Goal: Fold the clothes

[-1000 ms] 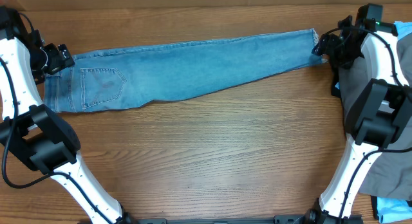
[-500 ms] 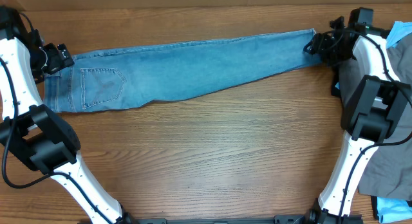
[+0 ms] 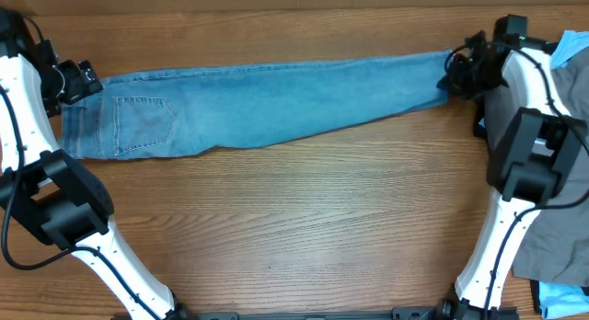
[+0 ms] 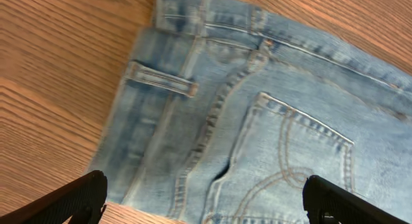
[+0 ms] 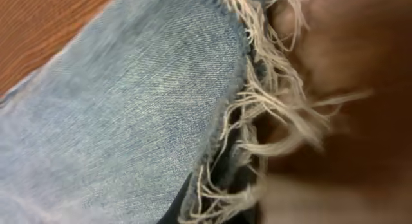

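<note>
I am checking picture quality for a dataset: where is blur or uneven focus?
Right wrist: jeans weave sharp mid-frame, frayed threads and background blurred at right. Left wrist: slight motion blur over the waistband. Overhead: sharp, evenly lit, no glare.

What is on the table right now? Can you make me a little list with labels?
surface: wooden table
main thing: light-blue jeans, lying flat and stretched long, back pocket facing up
left gripper: open, over the waistband end
right gripper: at the frayed leg hem; open or shut is unclear
other clothes: grey pile at the right edge
folded yet: no
</note>
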